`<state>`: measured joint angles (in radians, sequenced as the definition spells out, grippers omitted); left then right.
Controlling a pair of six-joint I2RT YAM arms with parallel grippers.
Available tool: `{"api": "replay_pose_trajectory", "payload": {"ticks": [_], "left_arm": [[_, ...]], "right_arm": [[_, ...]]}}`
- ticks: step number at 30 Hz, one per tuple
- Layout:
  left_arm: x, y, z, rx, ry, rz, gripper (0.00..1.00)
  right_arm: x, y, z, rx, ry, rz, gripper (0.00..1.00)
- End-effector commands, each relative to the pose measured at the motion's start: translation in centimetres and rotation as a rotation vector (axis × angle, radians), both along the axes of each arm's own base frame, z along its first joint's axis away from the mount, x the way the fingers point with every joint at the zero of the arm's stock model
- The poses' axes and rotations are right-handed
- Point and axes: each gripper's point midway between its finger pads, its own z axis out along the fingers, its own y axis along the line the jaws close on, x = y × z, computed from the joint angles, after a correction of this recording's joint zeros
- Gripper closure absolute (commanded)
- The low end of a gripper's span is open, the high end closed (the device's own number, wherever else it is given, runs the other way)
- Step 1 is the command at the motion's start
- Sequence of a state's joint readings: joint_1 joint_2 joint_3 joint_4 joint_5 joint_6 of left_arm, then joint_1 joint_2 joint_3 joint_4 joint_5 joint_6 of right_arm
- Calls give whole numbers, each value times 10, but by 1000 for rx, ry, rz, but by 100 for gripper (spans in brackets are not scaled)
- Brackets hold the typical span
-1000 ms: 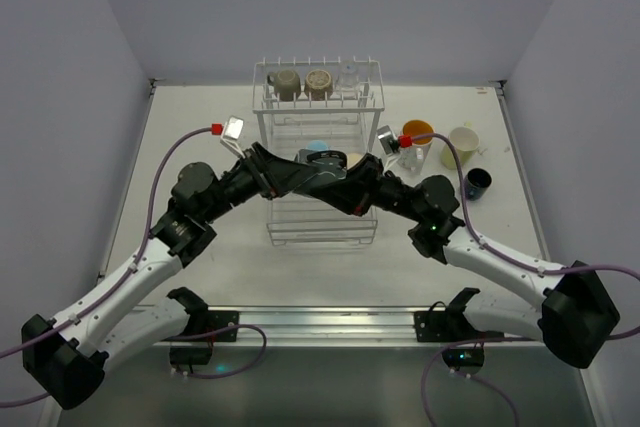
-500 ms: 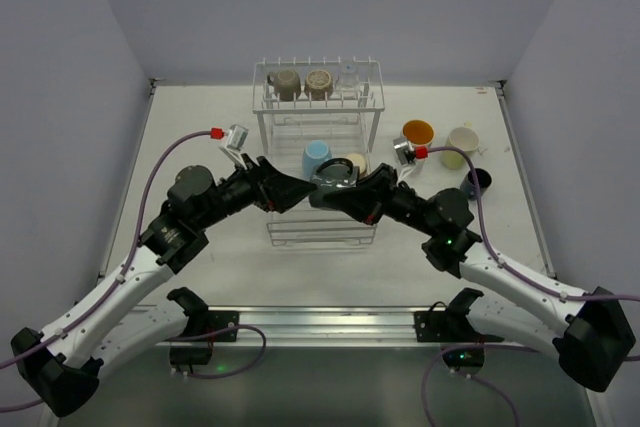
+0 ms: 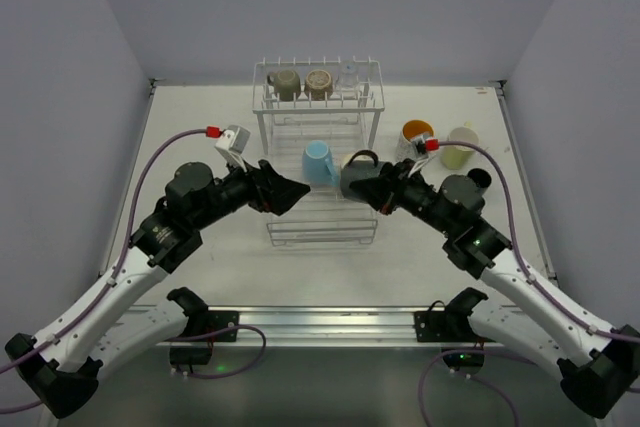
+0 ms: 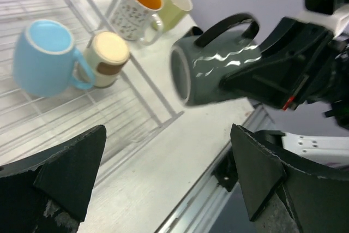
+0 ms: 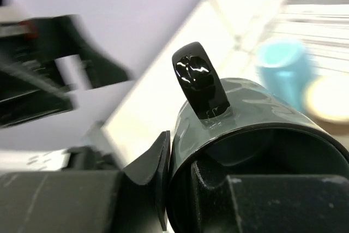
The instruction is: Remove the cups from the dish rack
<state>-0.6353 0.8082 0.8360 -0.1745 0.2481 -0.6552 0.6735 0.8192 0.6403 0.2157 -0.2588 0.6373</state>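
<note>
Above the right side of the dish rack (image 3: 320,238), the right gripper (image 3: 374,184) now holds the dark green cup (image 3: 357,175) lifted out, fingers clamped on its wall. A second ago both arms were above the middle of the rack. The left gripper (image 3: 293,190) has backed off, spread and empty. The light blue cup (image 3: 318,163) and tan cup (image 4: 109,53) are still inside, next up.

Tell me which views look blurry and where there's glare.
Right wrist view: background smeared, the light blue cup soft, a bright glint on the handle of the dark green cup. Left wrist view: mostly sharp, wavy glare streaks on that cup's side. Top external view: sharp, evenly lit, faint shadows.
</note>
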Motion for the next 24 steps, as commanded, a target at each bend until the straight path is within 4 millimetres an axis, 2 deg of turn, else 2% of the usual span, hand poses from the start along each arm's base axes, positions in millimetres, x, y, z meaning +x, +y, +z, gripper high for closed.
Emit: {"api": "replay_pose_trajectory", "payload": {"ticks": [1,2,4,5,6,8,9,12,13,18,21,24], "left_arm": [[9,27,-4,155,-65,102,0],[10,34,-14,212,-60,114,0],[15,44,-21,274,-62,158,0],[16,49,-26,319,-68,162,0],[18,53,-29,348,-70,182,0],[23,62,-39,399,-66,218,0],[25,65,-43,413,-64,233,0],[27,68,-56,445,-60,242,0],[28,69,-59,455,-62,247,0],[31,70,-81,477,-53,254,0],[32,65,-92,484,-42,233,0],[33,61,-91,478,-40,218,0]], "right_arm": [[29,-61,-1,-225,-6,-253,100],[42,-81,-1,-256,4,-323,100],[53,-101,-30,-369,93,-380,100],[61,-113,-36,-411,105,-413,100],[69,-117,-53,-457,153,-420,100],[78,-124,-68,-511,206,-452,100],[87,-126,-86,-556,252,-465,100],[96,-123,-102,-603,301,-451,100],[100,-122,-115,-624,335,-444,100],[109,-116,-139,-649,394,-427,100],[118,-122,-160,-715,448,-467,100],[128,-119,-174,-764,474,-477,100]]}}
